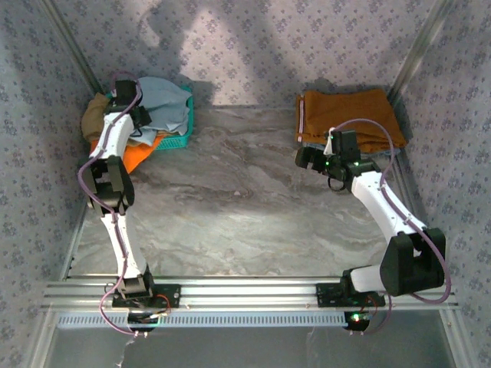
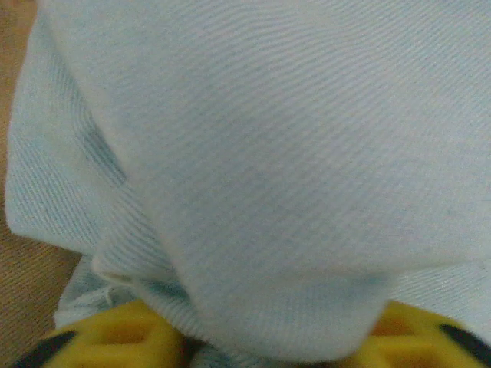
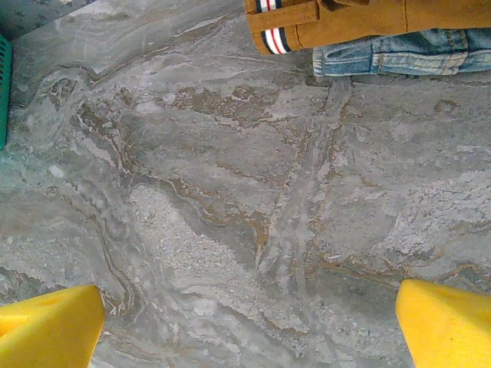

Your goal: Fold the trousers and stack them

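Trousers: one pale-blue pair, bunched between left jaws, grip impossible to tell. Right jaws: spread, above surface.

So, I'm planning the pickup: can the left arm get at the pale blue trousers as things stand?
Probably yes: the left gripper is down on the trousers, which lie topmost in the basket, fabric bulging between its open fingers.
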{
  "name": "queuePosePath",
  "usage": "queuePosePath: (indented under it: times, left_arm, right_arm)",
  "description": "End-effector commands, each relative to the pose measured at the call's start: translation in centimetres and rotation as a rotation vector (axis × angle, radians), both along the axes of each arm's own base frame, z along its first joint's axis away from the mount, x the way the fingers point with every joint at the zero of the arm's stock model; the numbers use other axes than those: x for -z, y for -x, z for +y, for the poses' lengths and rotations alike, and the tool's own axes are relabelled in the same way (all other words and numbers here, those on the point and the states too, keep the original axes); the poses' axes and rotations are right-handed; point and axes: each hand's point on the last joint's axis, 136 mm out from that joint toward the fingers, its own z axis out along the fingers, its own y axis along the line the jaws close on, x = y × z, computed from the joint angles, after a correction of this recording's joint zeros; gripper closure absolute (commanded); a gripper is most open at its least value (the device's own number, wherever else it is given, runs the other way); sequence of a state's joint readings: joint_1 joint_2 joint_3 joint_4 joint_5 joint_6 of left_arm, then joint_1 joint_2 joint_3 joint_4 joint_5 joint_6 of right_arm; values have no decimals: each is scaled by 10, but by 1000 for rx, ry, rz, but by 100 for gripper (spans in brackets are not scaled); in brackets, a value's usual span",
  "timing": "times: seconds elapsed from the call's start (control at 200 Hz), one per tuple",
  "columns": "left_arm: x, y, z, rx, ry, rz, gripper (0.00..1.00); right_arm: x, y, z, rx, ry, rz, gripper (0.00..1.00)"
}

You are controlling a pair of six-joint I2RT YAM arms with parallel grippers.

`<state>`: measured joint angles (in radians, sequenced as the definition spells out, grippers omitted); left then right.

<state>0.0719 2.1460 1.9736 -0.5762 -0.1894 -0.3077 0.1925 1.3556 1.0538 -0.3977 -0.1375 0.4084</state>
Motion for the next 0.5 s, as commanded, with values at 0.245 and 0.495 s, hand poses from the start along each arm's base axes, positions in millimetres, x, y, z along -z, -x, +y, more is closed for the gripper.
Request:
queuePosePath:
  times: [0.245,0.495]
  left_arm:
    - [-140,9,-60,197,-16,-291,100]
    - [-262,66,-132,390,-8,-545,100]
  right_arm:
    - [-21,4,4,-10,9,-35,0]
    - [-26,7,7,-2,-18,-51,0]
